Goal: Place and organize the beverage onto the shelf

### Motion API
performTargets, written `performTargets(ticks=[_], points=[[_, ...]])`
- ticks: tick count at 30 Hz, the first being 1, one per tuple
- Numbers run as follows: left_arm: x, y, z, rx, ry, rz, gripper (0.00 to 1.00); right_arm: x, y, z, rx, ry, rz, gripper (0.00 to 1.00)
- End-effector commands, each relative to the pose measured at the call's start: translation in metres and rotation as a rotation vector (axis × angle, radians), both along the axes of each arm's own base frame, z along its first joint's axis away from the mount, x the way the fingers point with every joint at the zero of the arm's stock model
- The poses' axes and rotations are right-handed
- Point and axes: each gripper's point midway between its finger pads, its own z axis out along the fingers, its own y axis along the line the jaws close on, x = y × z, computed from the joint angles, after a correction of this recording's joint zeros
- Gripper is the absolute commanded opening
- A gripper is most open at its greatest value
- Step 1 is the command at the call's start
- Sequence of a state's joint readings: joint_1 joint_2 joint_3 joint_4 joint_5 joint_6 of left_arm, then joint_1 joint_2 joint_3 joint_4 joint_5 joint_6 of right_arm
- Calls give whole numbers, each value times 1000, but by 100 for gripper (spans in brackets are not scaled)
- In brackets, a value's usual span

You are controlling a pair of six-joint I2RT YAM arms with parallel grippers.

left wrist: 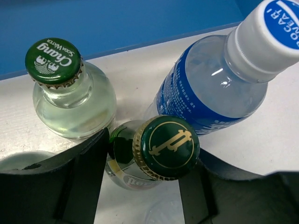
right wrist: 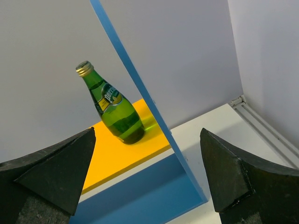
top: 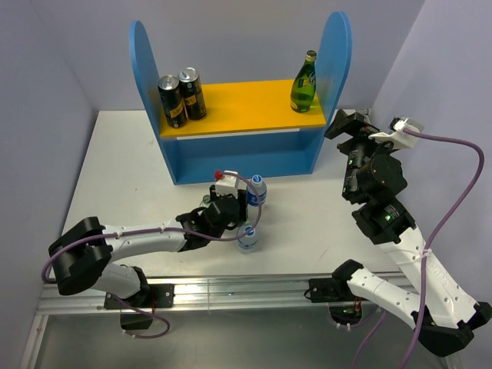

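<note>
My left gripper (top: 224,204) (left wrist: 145,156) stands over a group of bottles on the table in front of the blue shelf (top: 238,150). Its jaws straddle a dark green glass bottle (left wrist: 122,164) with a gold-marked cap. The left finger touches the bottle and a sliver of table shows by the right finger. A squat clear bottle (left wrist: 70,100) with a green cap and a blue-labelled water bottle (left wrist: 205,91) (top: 257,190) stand just beyond. A second water bottle (top: 247,237) stands nearer. A second green bottle (top: 304,83) (right wrist: 117,112) stands at the right of the orange board (top: 246,104). My right gripper (top: 347,123) (right wrist: 149,172) is open and empty beside the shelf's right panel (right wrist: 149,107).
Two dark cans (top: 181,96) stand at the left of the orange board. Grey walls close in behind and to both sides of the table. More clear glass (left wrist: 18,161) shows behind my left finger. A metal rail (top: 231,288) runs along the near edge.
</note>
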State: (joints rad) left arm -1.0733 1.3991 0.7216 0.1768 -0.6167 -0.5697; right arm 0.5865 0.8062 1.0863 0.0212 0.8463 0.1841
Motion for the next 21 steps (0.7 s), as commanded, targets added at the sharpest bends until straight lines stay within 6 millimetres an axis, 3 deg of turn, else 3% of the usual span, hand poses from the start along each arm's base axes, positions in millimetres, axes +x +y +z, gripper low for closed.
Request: performTargets(ticks=[1, 7, 12, 14, 16, 19, 21], points=[[-14, 15, -30, 129, 80, -16, 61, -5, -3, 4, 22, -15, -8, 100], [-13, 18, -20, 104, 54, -3, 58, -3, -1, 2, 20, -13, -3, 100], [-10, 17, -13, 83, 29, 8, 21, 1, 1, -1, 15, -6, 0, 100], [-8, 16, -11, 85, 24, 15, 0, 3, 3, -3, 12, 0, 2, 100], [-7, 13, -2, 74, 6, 10, 0, 4, 4, -5, 11, 6, 7, 100], [-8, 11, 27, 60, -33, 8, 0, 4, 6, -6, 14, 9, 16, 100], [-4, 10, 63, 31, -75, 15, 0, 3, 7, -6, 22, 7, 24, 100]])
